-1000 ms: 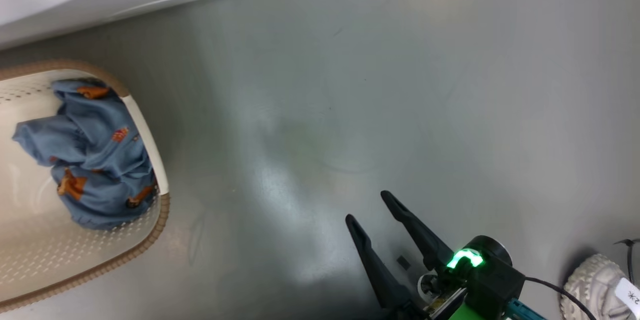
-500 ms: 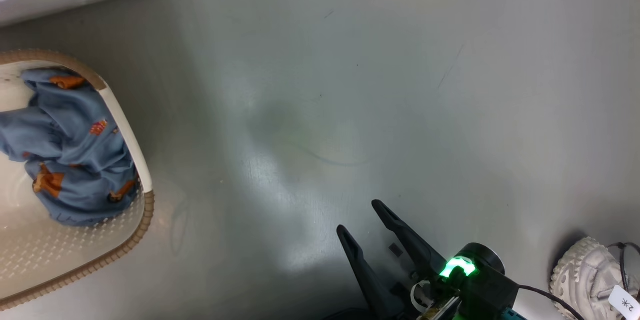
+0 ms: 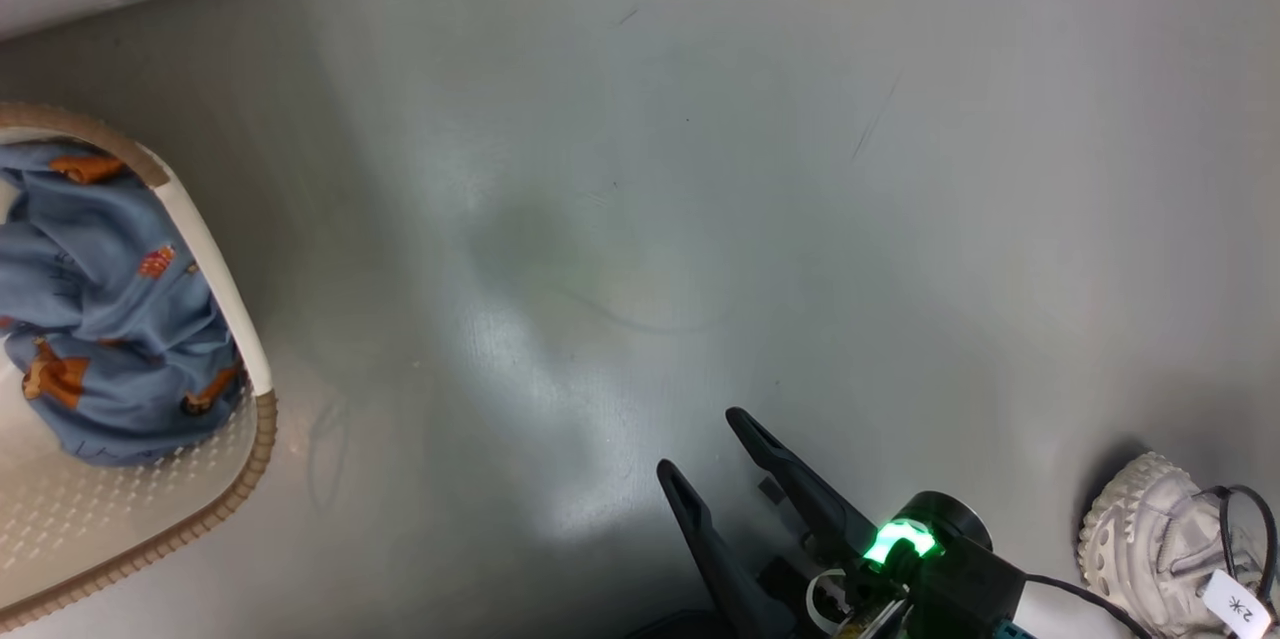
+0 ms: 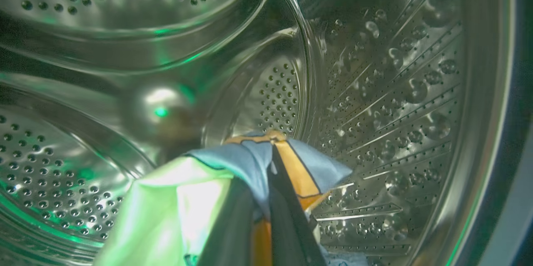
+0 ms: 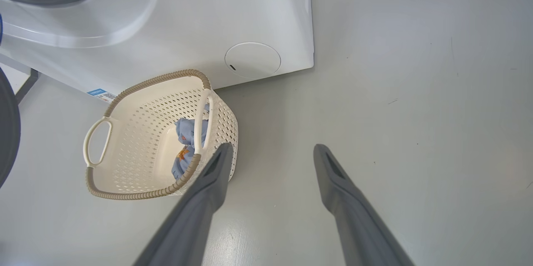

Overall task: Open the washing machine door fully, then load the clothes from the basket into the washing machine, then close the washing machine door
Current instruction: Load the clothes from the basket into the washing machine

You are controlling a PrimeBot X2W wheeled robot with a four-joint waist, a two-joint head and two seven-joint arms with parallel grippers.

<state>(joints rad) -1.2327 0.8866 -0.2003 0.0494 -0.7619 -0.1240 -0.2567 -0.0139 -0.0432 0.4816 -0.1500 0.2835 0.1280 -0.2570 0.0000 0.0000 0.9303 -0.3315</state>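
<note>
The left gripper [image 4: 271, 157] is closed on a soft garment of blue fabric with an orange band [image 4: 245, 162], and a cream piece [image 4: 166, 203] hangs from the same grip. The two dark fingers stand together with the cloth pinched between them. Its wrist view looks into the steel drum [image 4: 395, 91] of the large white front-loading washing machine [image 5: 187, 16]. The perforated back wall is ahead and the embossed side wall curves round on that view's right, so I judge that the fingertips are past the opening and inside the drum. This is the relation that matters for the coming move. The held cloth lies along the fingers and drapes toward the bottom of that view, with drum metal above it and to its left and right. A release here should therefore let it fall in the drum and not on the floor; how near it is to the drum wall I cannot tell

The right gripper [image 3: 702, 441] is open, its fingers well apart and nothing between them, above the grey floor [image 3: 800, 169]. The small cream plastic basket with perforated sides and brown woven-look rim [image 5: 133, 196] stands on the floor just in front of the washing machine, on the robot's left of this gripper. In it lies a bundle of blue clothes with orange prints [image 3: 100, 319], against the side wall nearer to the right gripper. For this bundle I judge the right arm to be the nearer one, as the left is busy in the drum
</note>
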